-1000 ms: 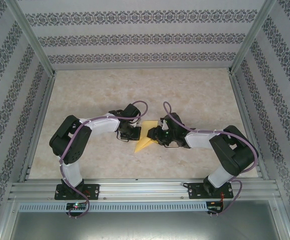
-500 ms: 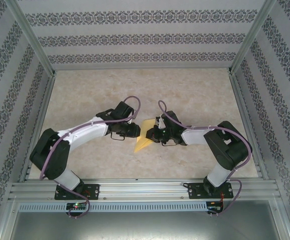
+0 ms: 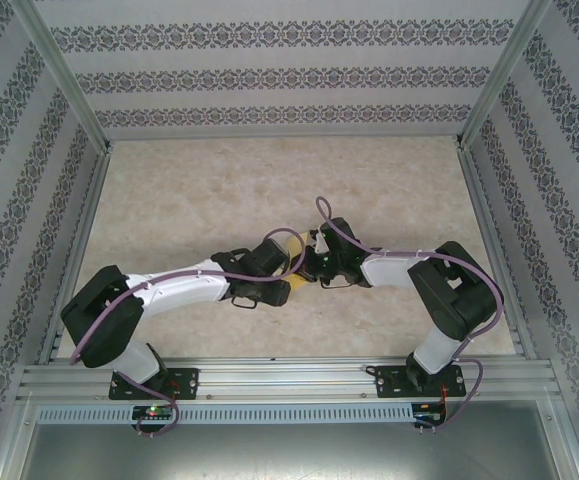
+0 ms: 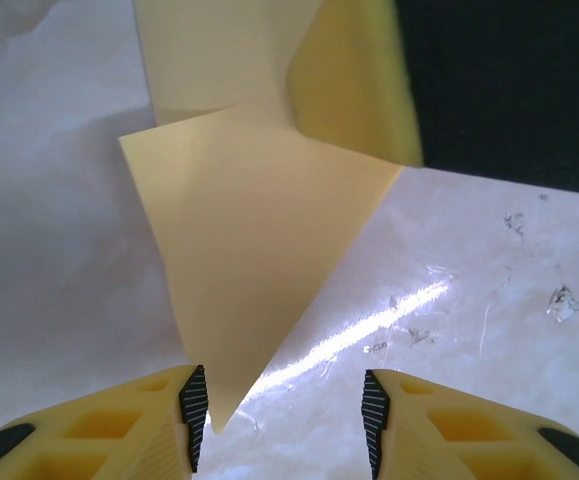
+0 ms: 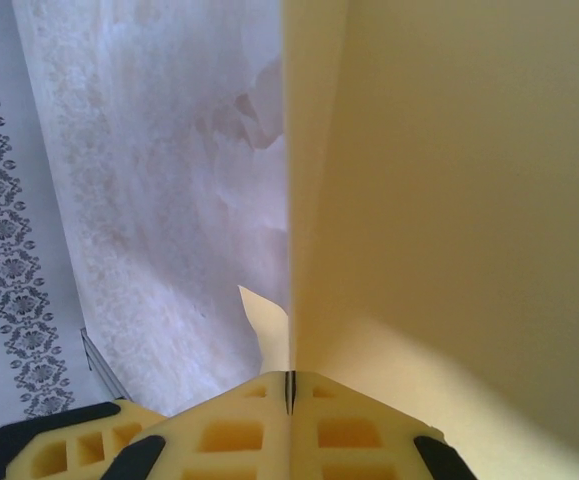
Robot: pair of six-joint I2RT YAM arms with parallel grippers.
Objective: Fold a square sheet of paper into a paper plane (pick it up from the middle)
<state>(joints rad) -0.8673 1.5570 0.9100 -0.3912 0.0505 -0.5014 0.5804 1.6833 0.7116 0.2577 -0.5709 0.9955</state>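
Left gripper (image 4: 284, 410) is now sitting at the near end, having swung round from the sheet's left side in the last half second. Its jaws are standing open, and the pointed tip of the folded sheet of paper (image 4: 259, 260) is lying between them, close to the left finger, over the table (image 4: 469, 280). Farther on, right gripper (image 5: 291, 385) has just clamped on the sheet's far edge, holding it partly raised. Left is probably lining up to pinch the tip for the next crease.
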